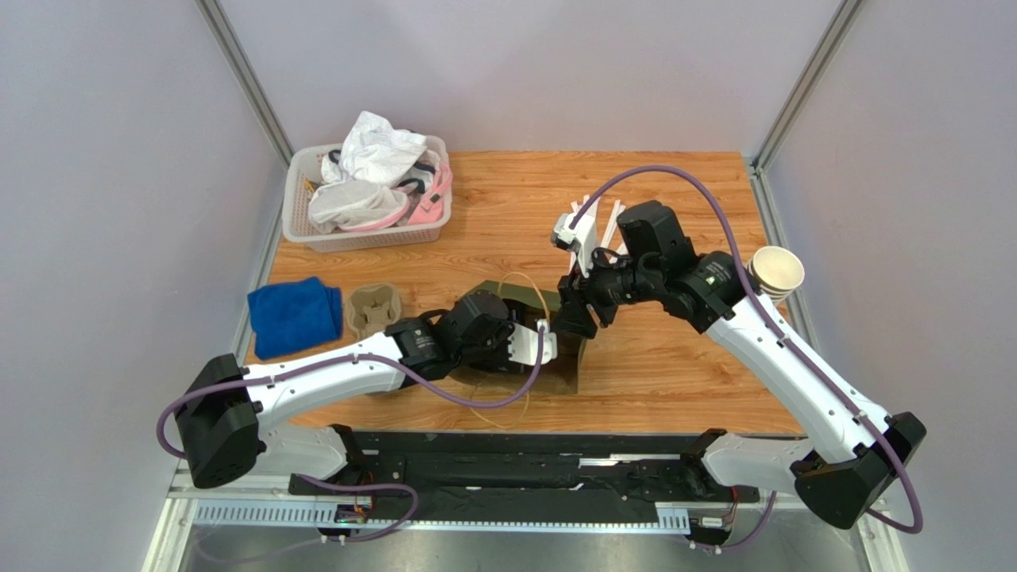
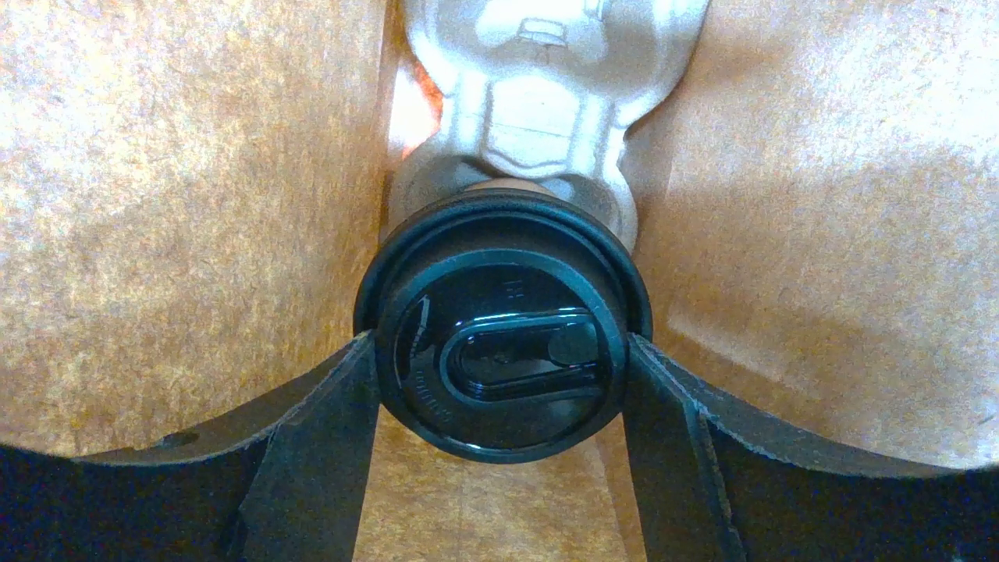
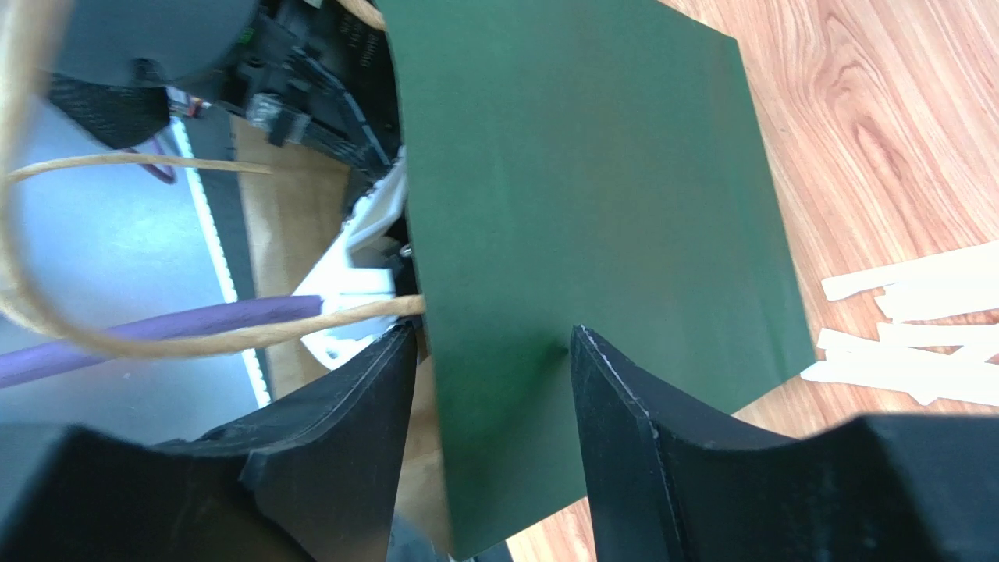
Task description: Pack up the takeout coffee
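Takeout coffee (image 2: 502,293) is pinched at the lid by left gripper (image 2: 504,351) inside green paper bag (image 3: 586,176), above pulp carrier (image 2: 551,105) (probably for seating); bag wall is straddled by right gripper (image 3: 493,340), jaws spread, not clamped.

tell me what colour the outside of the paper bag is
The paper bag is dark green outside, clearest in the right wrist view.
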You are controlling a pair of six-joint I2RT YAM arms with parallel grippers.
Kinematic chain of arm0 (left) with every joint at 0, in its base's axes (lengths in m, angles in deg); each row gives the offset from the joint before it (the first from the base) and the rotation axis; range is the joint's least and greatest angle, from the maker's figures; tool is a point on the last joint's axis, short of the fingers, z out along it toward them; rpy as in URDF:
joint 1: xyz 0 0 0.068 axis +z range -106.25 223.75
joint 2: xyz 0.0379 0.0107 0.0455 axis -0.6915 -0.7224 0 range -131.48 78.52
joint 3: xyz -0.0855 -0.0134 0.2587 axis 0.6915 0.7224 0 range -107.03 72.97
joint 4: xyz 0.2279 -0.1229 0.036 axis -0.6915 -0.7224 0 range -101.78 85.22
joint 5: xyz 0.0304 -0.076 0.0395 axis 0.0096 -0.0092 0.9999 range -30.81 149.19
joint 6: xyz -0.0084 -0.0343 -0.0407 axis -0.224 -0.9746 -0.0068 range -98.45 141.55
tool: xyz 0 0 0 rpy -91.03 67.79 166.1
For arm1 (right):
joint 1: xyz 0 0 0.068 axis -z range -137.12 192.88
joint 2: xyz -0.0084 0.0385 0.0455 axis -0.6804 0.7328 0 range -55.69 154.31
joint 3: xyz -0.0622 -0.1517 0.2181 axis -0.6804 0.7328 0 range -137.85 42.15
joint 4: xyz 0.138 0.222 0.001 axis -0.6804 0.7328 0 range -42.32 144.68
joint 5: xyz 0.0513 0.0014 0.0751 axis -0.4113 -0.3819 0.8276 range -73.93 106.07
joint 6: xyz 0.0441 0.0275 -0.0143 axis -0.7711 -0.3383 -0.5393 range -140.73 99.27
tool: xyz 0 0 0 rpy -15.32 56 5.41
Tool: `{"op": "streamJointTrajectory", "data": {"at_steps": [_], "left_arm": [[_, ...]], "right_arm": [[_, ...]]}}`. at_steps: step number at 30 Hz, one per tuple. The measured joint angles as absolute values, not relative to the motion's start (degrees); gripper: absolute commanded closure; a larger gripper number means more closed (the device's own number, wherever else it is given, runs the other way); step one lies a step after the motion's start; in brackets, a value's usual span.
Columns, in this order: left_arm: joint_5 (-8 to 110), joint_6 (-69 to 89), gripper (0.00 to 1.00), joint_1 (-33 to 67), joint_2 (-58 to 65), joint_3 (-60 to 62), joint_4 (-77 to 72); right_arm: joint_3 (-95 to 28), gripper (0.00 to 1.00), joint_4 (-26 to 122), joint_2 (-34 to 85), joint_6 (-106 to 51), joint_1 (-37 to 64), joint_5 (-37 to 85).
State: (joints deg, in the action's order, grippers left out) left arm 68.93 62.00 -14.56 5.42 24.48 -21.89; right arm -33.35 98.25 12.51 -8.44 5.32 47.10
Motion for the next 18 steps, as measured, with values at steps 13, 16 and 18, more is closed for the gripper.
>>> {"op": "streamJointTrajectory", "data": {"at_steps": [13, 16, 18], "left_arm": [[68.3, 61.7, 1.0, -13.6, 4.9, 23.9, -22.1], [68.3, 61.7, 1.0, -13.2, 4.9, 23.9, -22.1], [68.3, 61.6, 1.0, -13.2, 4.9, 23.9, -22.0]], "right_arm": [[-34.4, 1.0, 97.8, 15.2, -4.5, 5.1, 42.2], [-34.4, 1.0, 97.7, 15.5, -4.0, 5.2, 41.8], [-34.3, 1.0, 97.6, 15.1, -3.7, 5.2, 42.2]]}}
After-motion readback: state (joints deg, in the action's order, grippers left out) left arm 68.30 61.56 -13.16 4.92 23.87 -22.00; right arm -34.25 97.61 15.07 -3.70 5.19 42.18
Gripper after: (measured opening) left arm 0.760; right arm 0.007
